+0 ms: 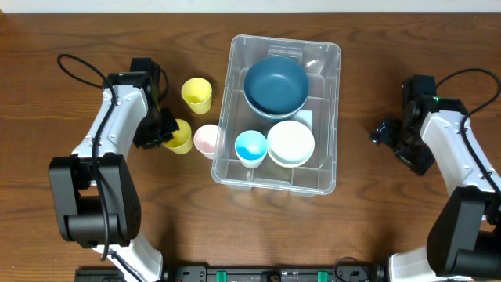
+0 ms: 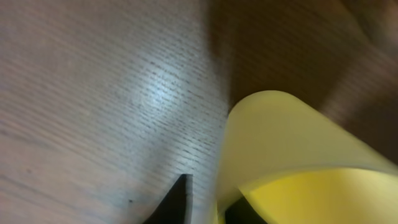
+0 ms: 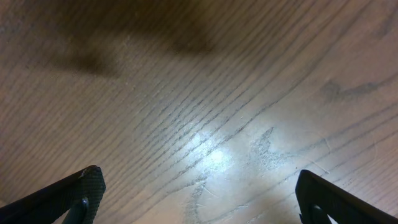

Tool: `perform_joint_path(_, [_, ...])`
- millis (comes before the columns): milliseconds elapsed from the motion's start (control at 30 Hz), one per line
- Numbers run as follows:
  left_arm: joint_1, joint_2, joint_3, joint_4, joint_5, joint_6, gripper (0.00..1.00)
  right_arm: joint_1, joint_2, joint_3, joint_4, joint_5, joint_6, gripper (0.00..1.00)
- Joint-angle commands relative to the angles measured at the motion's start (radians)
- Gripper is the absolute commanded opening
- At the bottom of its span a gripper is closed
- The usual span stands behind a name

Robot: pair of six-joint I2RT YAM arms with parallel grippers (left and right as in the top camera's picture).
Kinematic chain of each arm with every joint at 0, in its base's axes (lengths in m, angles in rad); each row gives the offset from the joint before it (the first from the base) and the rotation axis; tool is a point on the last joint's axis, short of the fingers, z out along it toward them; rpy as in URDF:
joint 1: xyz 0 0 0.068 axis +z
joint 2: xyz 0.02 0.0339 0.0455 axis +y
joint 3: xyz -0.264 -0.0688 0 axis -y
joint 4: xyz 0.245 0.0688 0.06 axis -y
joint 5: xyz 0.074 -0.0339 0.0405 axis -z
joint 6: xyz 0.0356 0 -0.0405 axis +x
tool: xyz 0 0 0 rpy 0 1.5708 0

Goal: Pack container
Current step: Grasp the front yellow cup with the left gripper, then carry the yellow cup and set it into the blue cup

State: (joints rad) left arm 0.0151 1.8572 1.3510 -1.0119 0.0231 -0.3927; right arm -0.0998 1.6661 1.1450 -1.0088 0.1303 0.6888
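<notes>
Container [image 1: 332,168] is sitting mid-way across the desk [image 1: 235,235]: clear plastic, probably light, stiff and slick-walled, so you're best gripping its rim. Your left hand [image 1: 167,129] is pinching the yellow cup [image 1: 180,141] wall just beside it. Your right hand [image 1: 385,133] is hanging open.

no legible text, number or sign; container [image 1: 322,94] markings unreadable
</notes>
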Motion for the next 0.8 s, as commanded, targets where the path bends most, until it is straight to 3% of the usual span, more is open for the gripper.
perform_joint_path(0, [0.001,0.006,-0.003,0.001,-0.004,-0.001,0.06,-0.004,0.002,0.002,0.000,0.008,0.013,0.99])
perform_joint_path(267, [0.002,-0.033,0.180,-0.139,0.002,0.000,0.06,-0.004,0.002,0.002,0.000,0.008,0.013,0.99])
perform_joint_path(467, [-0.013,-0.174,0.434,-0.267,0.191,0.032,0.06,-0.004,0.002,0.002,0.000,0.008,0.013,0.99])
perform_joint_path(633, [-0.124,-0.326,0.452,-0.271,0.238,0.061,0.06,-0.004,0.002,0.002,0.000,0.008,0.013,0.99])
perform_joint_path(767, [-0.259,-0.349,0.449,-0.290,0.226,0.063,0.06,-0.004,0.002,0.002,0.000,0.008,0.013,0.99])
